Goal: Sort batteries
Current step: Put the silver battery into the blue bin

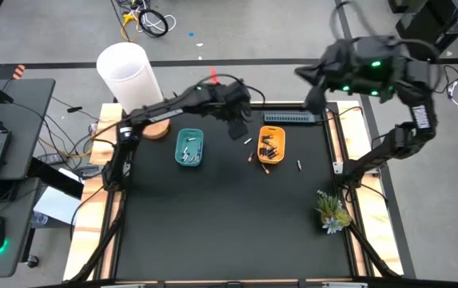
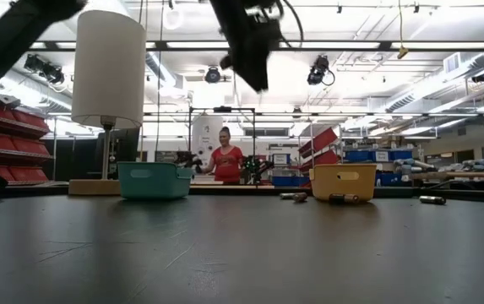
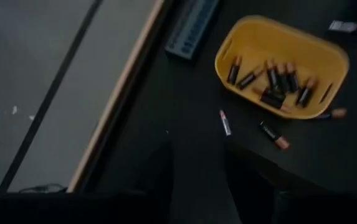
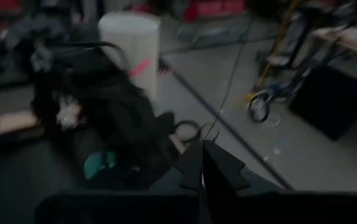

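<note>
The black tabletop (image 1: 229, 216) carries a lamp (image 1: 129, 76) beyond the teal tray (image 1: 189, 147); a yellow tray (image 1: 271, 144) beside it holds dark batteries (image 3: 271, 78). Left pincer (image 1: 236, 128) hangs between trays, its opening unclear; right pincer (image 4: 202, 177), pinched closed, is raised away.

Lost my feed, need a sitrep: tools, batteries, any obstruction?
Left tool raised between teal tray and yellow tray, nothing visibly held. Right tool shut, parked high at far right. Loose batteries beside yellow tray. Nothing blocking.
</note>
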You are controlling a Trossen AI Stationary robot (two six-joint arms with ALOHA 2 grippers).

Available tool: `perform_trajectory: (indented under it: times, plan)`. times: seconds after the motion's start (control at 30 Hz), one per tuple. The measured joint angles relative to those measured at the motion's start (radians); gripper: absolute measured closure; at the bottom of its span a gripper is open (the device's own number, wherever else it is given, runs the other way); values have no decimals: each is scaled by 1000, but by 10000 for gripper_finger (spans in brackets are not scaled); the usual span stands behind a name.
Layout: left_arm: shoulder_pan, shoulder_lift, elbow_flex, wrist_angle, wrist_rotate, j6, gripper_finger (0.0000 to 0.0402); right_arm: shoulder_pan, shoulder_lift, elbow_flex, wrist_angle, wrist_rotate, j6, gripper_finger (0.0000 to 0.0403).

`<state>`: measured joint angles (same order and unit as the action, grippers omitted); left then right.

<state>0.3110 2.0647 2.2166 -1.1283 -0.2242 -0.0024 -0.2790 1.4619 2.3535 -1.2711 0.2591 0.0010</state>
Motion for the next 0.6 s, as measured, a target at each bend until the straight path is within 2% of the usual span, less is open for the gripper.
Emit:
perform_trajectory:
  times: [0.13,0.23,0.3,0.43,0.53,0.6]
  plan:
    - [-4,-89,0,-13,0,-21,254,-17,-15,2,21,8,-9,382]
    - [-20,-159,0,-19,-3,-30,254,-22,8,1,14,-28,-10,382]
    - [-39,-209,0,-21,-34,-31,254,-25,35,0,-9,-42,-20,379]
    - [-98,-301,-10,-42,-166,-26,255,-26,86,-20,-30,-48,-53,376]
    - [-143,-394,-103,-38,-240,-15,255,-25,103,-96,11,-106,-61,377]
    - [-170,-475,-219,-9,-263,-29,255,-25,101,-165,60,-148,-61,380]
